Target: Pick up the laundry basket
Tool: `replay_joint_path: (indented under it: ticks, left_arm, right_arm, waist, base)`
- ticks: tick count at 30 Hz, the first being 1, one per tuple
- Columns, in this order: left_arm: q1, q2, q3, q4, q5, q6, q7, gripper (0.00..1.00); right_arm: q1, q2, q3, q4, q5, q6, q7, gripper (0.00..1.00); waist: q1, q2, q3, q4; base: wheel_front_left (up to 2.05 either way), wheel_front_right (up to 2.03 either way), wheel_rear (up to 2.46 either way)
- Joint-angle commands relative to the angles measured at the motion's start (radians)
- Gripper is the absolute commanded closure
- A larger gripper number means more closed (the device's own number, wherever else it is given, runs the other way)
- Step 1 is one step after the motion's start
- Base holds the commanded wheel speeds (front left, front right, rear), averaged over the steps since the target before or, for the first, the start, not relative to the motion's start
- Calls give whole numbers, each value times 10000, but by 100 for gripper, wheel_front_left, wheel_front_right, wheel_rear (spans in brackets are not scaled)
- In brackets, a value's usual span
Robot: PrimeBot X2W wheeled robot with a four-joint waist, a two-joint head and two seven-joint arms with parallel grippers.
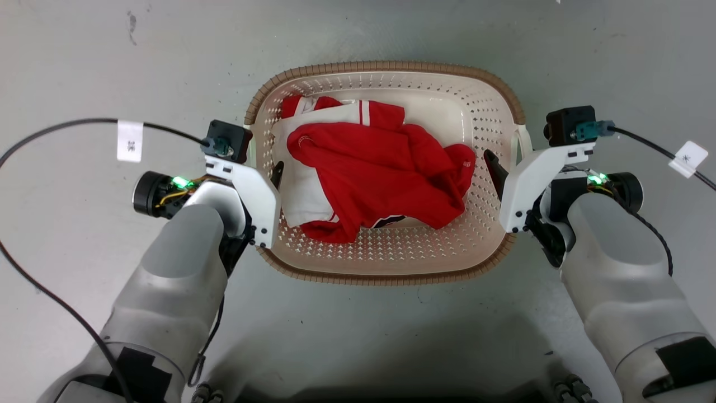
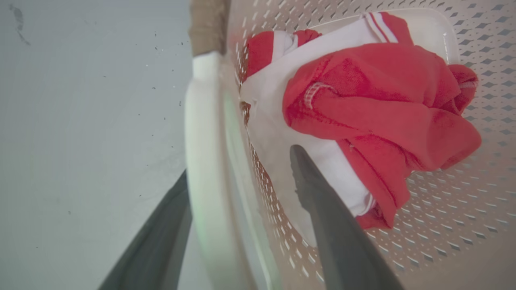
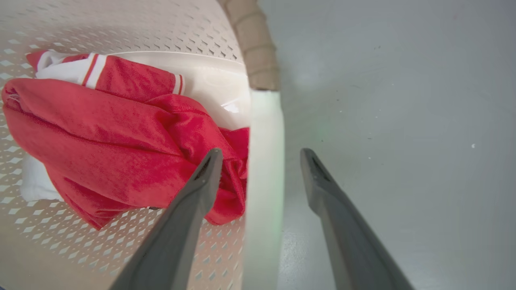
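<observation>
Both the left pincer (image 2: 240, 161) and right pincer (image 3: 261, 151), released, straddle the basket's (image 1: 386, 67) handles (image 2: 201, 133), so clenching evenly should lift it level.

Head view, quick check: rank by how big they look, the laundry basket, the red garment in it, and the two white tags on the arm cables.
1. laundry basket
2. red garment, lying inside the basket
3. left cable tag and right cable tag: both small and about alike, so I won't rank them.

One laundry basket (image 1: 386, 66), one red-and-white clothing heap (image 1: 380, 173), two cables (image 1: 72, 121) (image 1: 643, 142).
</observation>
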Motion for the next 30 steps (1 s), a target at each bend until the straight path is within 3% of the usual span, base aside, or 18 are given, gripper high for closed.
replay_joint_path:
  ticks: [1, 8, 18, 19, 20, 21, 30]
  left_arm:
    - [-149, 168, -309, -133, -316, -17, 215, 0]
    - [-257, 628, -1507, -482, -1753, -19, 1114, 0]
    - [-388, 944, -2491, -580, -2808, -19, 1055, 0]
    - [-411, 939, -2592, -572, -2898, -19, 1059, 15]
    - [-426, 933, -2683, -576, -2990, -19, 1032, 64]
    - [-409, 903, -2823, -634, -3082, -19, 1033, 100]
    - [-423, 1136, -3715, -773, -4013, 0, 1185, 100]
  right_arm:
    - [-294, -4, 68, 240, 105, -7, 68, 0]
    - [-715, -4, 220, 933, 241, -7, 41, 0]
    - [-866, -4, 485, 1217, 405, -7, -110, 0]
    - [-863, 2, 518, 1232, 444, -8, -103, 1]
    - [-870, 8, 549, 1245, 466, -8, -89, 89]
    - [-883, 20, 600, 1254, 498, -8, -78, 100]
    - [-861, -12, 930, 1325, 528, -5, -55, 100]
  waist:
    - [-2, 0, 94, 9]
    - [-2, 0, 319, 25]
    - [-2, 0, 511, 71]
    - [-2, 0, 520, 92]
    - [-2, 0, 529, 108]
    - [-2, 0, 534, 119]
    - [-2, 0, 411, 138]
  base:
    - [0, 0, 0]
    - [0, 0, 0]
    - [0, 0, 0]
    - [0, 0, 0]
    - [0, 0, 0]
    - [0, 0, 0]
    - [0, 0, 0]
